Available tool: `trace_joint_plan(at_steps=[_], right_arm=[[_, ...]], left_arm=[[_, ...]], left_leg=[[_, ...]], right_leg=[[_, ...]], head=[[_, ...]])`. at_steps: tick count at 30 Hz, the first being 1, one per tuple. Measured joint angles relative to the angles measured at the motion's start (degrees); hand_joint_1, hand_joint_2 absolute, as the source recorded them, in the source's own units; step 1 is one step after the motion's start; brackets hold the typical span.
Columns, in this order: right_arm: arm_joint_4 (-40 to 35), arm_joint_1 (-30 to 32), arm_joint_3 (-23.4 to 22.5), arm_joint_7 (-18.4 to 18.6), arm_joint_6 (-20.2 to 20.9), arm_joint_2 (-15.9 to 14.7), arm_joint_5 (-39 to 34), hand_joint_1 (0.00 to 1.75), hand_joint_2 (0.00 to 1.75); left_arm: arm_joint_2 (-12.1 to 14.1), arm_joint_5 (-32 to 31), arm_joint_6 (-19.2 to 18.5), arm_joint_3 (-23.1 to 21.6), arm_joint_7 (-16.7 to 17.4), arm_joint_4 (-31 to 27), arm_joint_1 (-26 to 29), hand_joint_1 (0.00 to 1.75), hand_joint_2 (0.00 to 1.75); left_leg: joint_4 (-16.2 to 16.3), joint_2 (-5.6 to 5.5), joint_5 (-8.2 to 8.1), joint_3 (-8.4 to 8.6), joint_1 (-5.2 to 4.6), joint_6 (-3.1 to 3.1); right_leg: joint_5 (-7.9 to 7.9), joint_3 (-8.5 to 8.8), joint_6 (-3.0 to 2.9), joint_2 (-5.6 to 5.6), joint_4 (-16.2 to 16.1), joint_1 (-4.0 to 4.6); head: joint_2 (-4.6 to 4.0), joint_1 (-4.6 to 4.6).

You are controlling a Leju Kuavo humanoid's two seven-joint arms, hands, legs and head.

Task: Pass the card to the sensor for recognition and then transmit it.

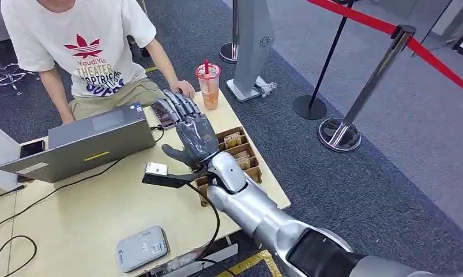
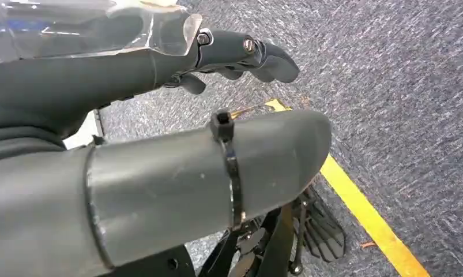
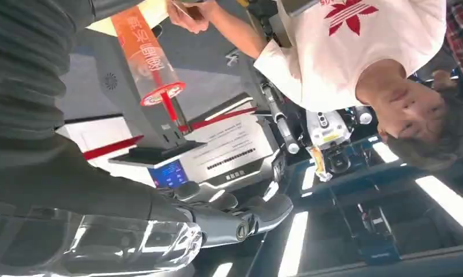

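Observation:
My right hand (image 1: 189, 130) hovers over the far side of the table with its fingers stretched out and apart, reaching toward the person's hand (image 1: 183, 88). It holds nothing, and its fingers (image 3: 232, 214) look bare from the wrist camera too. Just right of it sits a brown compartment box (image 1: 253, 168) with cards (image 1: 233, 139) standing in it. The grey card sensor (image 1: 141, 248) lies at the table's near edge, well behind the hand. My left hand (image 2: 240, 52) hangs over the carpet, fingers loosely extended and holding nothing.
A person in a white T-shirt (image 1: 85, 40) sits behind a grey laptop (image 1: 96, 141). An orange drink cup (image 1: 208, 86) stands beyond my fingertips, with a dark phone (image 1: 162, 112) beside them. Cables cross the table (image 1: 73, 213). Stanchions (image 1: 339, 134) with a red belt stand to the right.

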Motion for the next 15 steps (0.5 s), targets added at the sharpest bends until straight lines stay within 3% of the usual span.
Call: trace_joint_plan(at_steps=[15], right_arm=[[-14.2, 7.3, 1.1, 4.6, 5.7, -4.0, 4.3, 0.0, 1.75]], left_arm=[[-1.1, 0.0, 0.2, 0.1, -0.2, 0.0, 0.0, 0.0, 0.0]], left_leg=[[0.0, 0.0, 0.0, -0.01, -0.01, 0.0]], right_leg=[[0.0, 0.0, 0.0, 0.0, 0.0, 0.0]], head=[[0.0, 0.0]])
